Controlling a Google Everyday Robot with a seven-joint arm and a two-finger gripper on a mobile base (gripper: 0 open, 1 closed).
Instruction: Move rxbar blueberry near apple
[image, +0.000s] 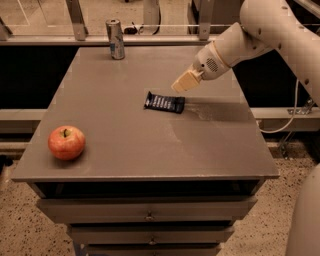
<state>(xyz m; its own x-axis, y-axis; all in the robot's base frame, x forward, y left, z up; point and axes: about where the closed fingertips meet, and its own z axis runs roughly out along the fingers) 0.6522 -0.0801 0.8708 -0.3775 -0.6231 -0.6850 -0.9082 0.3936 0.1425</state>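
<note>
The pale beige two-finger gripper (184, 81) hangs over the right half of the table, tilted down and to the left at the end of a thick cream-coloured robot arm (260, 30) that comes in from the upper right. How far it is open cannot be told from this view. It has nothing in its hold.

Just below and to the left of its tip lies the rxbar blueberry (164, 102), a small flat dark navy-blue wrapper with pale lettering. It rests flat on the tabletop near the middle, slightly to the right, with its long side running left to right and a little askew. The tip does not touch the bar.

The flat grey-brown rectangular table (125, 160) carries two more things. A round red apple (66, 142) with yellowish patches and a short dark stem sits near the front left corner, well apart from the bar. A tall silver drink can (115, 39) stands upright near the back edge, left of centre.

Under the tabletop a stack of grey drawers (149, 210) with small knobs faces the camera, above a speckled floor (30, 230).
</note>
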